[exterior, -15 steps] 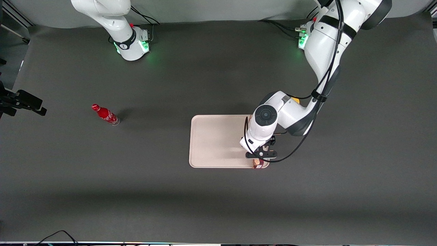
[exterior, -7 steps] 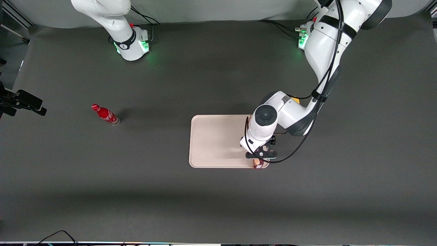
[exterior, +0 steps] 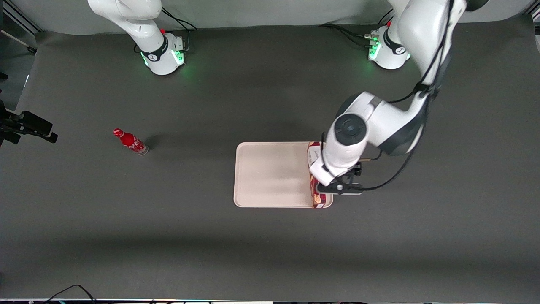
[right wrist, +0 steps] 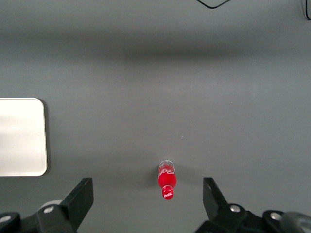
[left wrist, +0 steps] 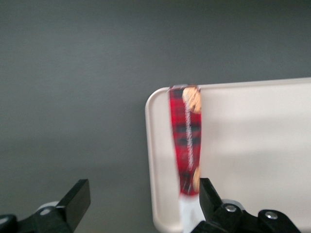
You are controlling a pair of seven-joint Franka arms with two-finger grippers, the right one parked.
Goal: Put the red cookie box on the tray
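Observation:
The red cookie box (exterior: 317,200) lies flat on the tray (exterior: 270,173), along the tray's short rim toward the working arm's end. In the left wrist view the red cookie box (left wrist: 187,141) runs lengthwise just inside the rim of the tray (left wrist: 252,145), with its white end nearest the camera. My gripper (left wrist: 142,194) hangs open above that rim, clear of the box, with nothing held between its fingers. In the front view the gripper (exterior: 338,186) and wrist cover the middle of the box.
A small red soda bottle (exterior: 130,142) stands on the dark mat toward the parked arm's end of the table. The right wrist view shows the soda bottle (right wrist: 166,182) and a corner of the tray (right wrist: 22,136).
The arm has lifted and shifted slightly toward its own end. More of the box now shows, and the box stays lying on the tray.

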